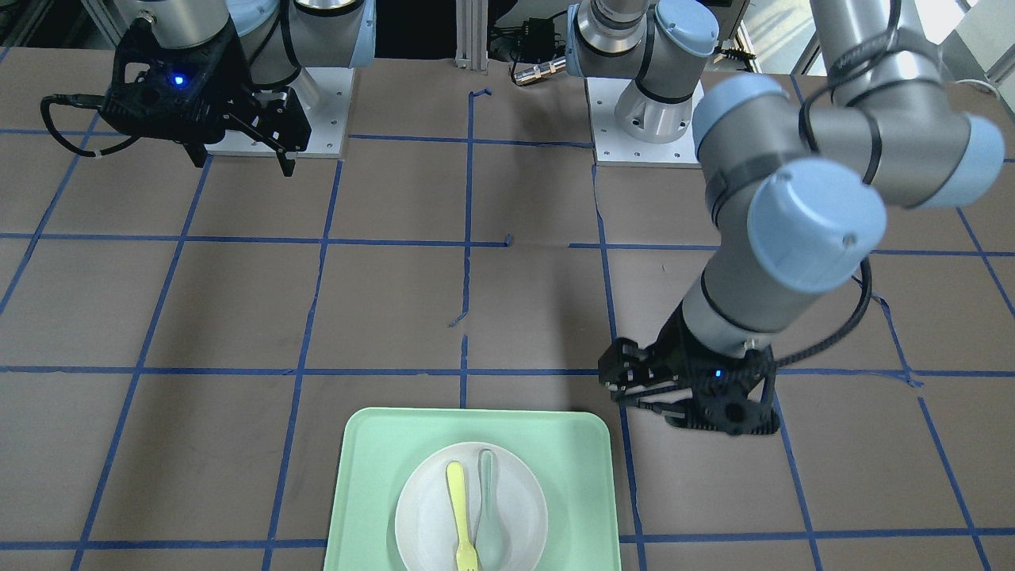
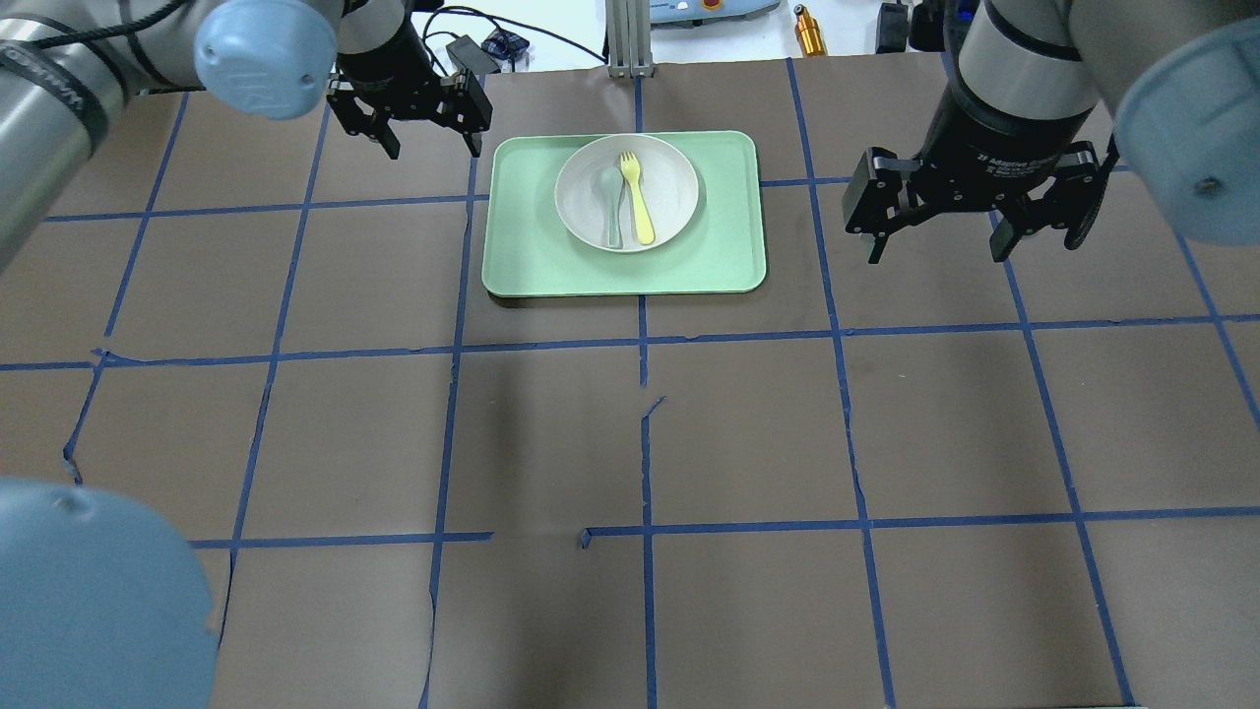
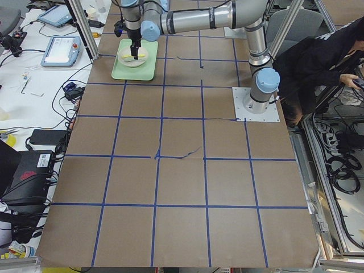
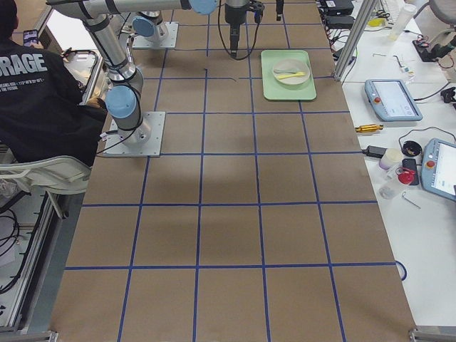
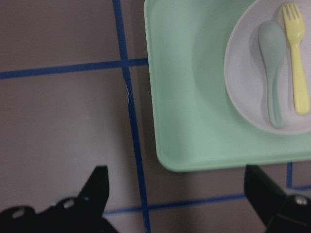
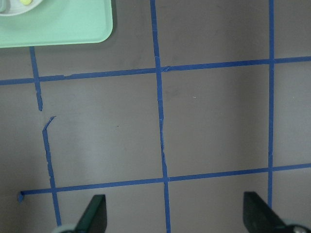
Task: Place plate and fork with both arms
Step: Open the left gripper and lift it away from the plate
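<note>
The off-white plate (image 2: pixel 673 187) lies on a mint-green tray (image 2: pixel 551 258) at the far middle of the table. The pale-yellow fork (image 2: pixel 638 202) lies on the plate, next to a grey-green spoon (image 2: pixel 612 205). My left gripper (image 2: pixel 433 148) is open and empty, hovering just off the tray's left edge. In the left wrist view the tray (image 5: pixel 189 97), plate (image 5: pixel 243 82) and fork (image 5: pixel 297 63) lie ahead of that gripper (image 5: pixel 177 189). My right gripper (image 2: pixel 940 251) is open and empty, held high over bare table to the right of the tray.
The table is brown paper with a blue tape grid (image 2: pixel 645 335). Operator gear and cables lie beyond the far edge (image 2: pixel 807 30). In the front view the left gripper (image 1: pixel 626 388) is beside the tray (image 1: pixel 373 476); the right gripper (image 1: pixel 242 162) is far off.
</note>
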